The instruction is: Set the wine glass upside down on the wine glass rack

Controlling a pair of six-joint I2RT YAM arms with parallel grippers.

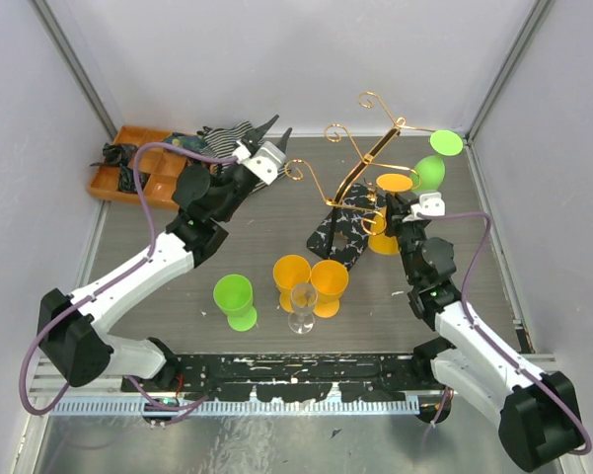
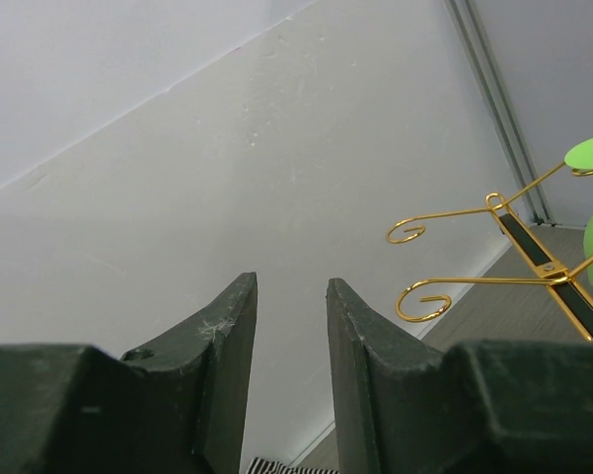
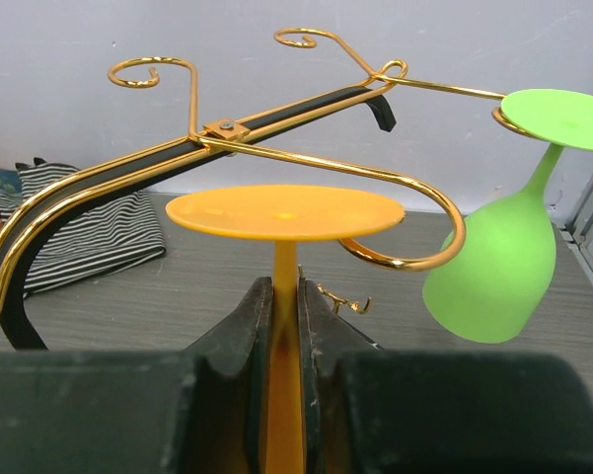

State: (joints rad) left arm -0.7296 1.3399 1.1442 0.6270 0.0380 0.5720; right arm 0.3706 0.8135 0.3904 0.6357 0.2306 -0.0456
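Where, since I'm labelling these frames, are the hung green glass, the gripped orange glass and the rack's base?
green glass (image 3: pixel 488 267), right wrist view, on its bowl.
orange glass (image 3: pixel 281 210), right wrist view, on its foot disc.
rack base (image 1: pixel 335 240), top external view, on the black speckled plate.

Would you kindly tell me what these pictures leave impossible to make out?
- Right wrist: the orange wine glass bowl, hidden under the right gripper.
- Left wrist: most of the rack, cut by the right edge.
- Top: the orange tray contents, too small and dark to identify.
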